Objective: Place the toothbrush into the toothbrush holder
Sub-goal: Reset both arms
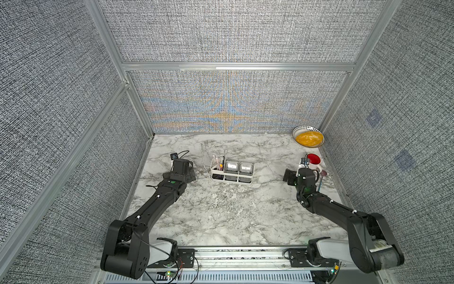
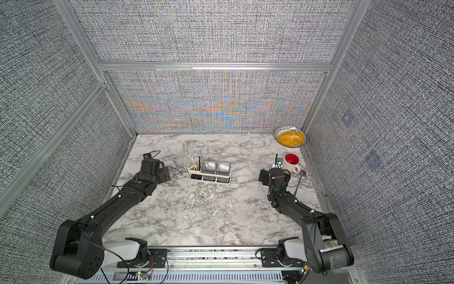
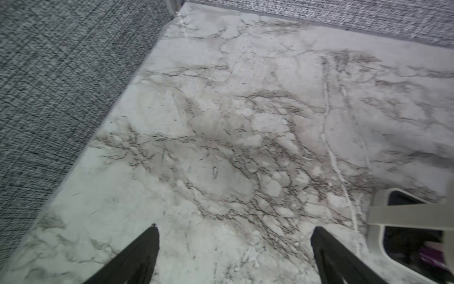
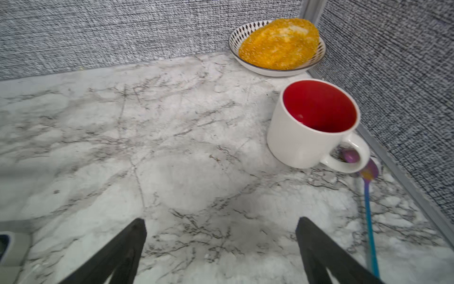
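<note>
Top views, item one: a white rectangular wire-frame toothbrush holder (image 1: 231, 181) with three sections stands upright on the grey-veined white marble tabletop (image 1: 221, 216). Two sections carry shiny clear square cups (image 1: 232, 167). The end section, on the left arm's side, holds a slim white toothbrush with pink at its head (image 1: 217, 162). It leans inside the frame among other thin stems too small to sort out.

Item two: left gripper (image 3: 233, 228), black, jaws spread wide with nothing between them, just off that same end of the holder. The left wrist view catches the holder's rounded white corner near one fingertip, not touching it.

Item three: right gripper (image 4: 221, 221), jaws equally wide and empty, well away on the holder's opposite side. Near it stands a white ceramic mug with a red inside (image 4: 302, 142), and a blue-handled iridescent spoon (image 4: 368, 221) lies just beside the mug. Farther from the holder, a patterned white bowl (image 4: 270, 71) holds yellow crumbly food.

Assessment: the toothbrush looks placed, so the step in hand is clearing off. Done well, the left arm draws straight away from the holder's end rather than across it, keeping its spread jaws off the frame and the protruding handles. So light a holder would likely slide or tip at a nudge. The right arm should mind the mug's handle.
</note>
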Robot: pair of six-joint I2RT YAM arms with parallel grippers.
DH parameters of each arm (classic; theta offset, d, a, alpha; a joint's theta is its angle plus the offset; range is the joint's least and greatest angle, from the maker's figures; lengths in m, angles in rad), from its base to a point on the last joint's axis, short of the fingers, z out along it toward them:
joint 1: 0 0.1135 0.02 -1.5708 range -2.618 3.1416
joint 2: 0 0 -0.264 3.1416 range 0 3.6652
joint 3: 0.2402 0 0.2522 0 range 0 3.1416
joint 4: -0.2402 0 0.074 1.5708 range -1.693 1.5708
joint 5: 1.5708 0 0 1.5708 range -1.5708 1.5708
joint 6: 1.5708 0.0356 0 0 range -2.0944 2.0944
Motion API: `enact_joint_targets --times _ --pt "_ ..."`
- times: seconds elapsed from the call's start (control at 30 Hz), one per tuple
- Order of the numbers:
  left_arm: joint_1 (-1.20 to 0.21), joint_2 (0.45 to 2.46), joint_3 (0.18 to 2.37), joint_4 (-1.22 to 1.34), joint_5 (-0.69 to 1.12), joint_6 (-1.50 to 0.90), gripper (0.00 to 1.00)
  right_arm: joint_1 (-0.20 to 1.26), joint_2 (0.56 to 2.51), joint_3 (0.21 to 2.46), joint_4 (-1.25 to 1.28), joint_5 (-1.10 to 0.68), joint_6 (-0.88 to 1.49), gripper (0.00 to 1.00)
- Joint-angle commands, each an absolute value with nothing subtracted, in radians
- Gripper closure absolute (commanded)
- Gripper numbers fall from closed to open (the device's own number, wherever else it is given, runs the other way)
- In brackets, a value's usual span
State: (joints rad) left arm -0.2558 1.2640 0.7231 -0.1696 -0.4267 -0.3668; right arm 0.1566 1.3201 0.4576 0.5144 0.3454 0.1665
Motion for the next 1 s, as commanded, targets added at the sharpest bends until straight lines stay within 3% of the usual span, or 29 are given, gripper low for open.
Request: enact_joint_targets --times 0.0,0.07,0.2,0.33,0.4,0.53,0.6,0.7,0.73,0.77,0.9,0.97 --pt "-0.249 1.204 0.648 0.022 -0.423 -0.243 0.01 0.133 1.365 0.42 0.813 0.389 0.061 0.02" --pt "-0.249 1.171 0.576 0.199 -0.427 -0.128 0.01 0.124 1.424 0.413 0.847 0.425 0.042 0.02" --pt "-0.236 1.283 0.521 0.477 -0.666 -0.025 0.01 0.089 1.462 0.384 0.911 0.349 0.048 0.02" --pt "-0.229 1.479 0.683 0.23 -0.766 -0.077 0.01 0.063 1.5 0.233 1.246 0.308 0.033 0.02" --pt "-0.231 1.521 0.668 0.303 -0.787 -0.068 0.01 0.062 1.493 0.228 1.216 0.27 0.031 0.02" --pt "-0.21 1.487 0.543 0.549 -0.613 -0.043 0.01 0.068 1.544 0.171 1.393 0.241 -0.003 0.02" --pt "-0.21 1.491 0.508 0.626 -0.574 -0.027 0.01 0.087 1.532 0.161 1.388 0.23 -0.031 0.02" --pt "-0.208 1.443 0.422 0.727 -0.375 0.063 0.01 0.101 1.515 0.141 1.399 0.224 -0.048 0.04" --pt "-0.207 1.433 0.399 0.757 -0.394 0.05 0.01 0.1 1.52 0.142 1.406 0.222 -0.049 0.1" --pt "-0.205 1.427 0.363 0.811 -0.41 0.039 0.01 0.098 1.531 0.158 1.393 0.225 -0.046 0.03" --pt "-0.196 1.505 0.32 0.971 -0.371 0.043 0.01 0.09 1.529 0.172 1.363 0.216 -0.038 0.02" --pt "-0.179 1.535 0.36 0.929 -0.344 0.025 0.01 0.091 1.529 0.171 1.367 0.217 -0.039 0.02"
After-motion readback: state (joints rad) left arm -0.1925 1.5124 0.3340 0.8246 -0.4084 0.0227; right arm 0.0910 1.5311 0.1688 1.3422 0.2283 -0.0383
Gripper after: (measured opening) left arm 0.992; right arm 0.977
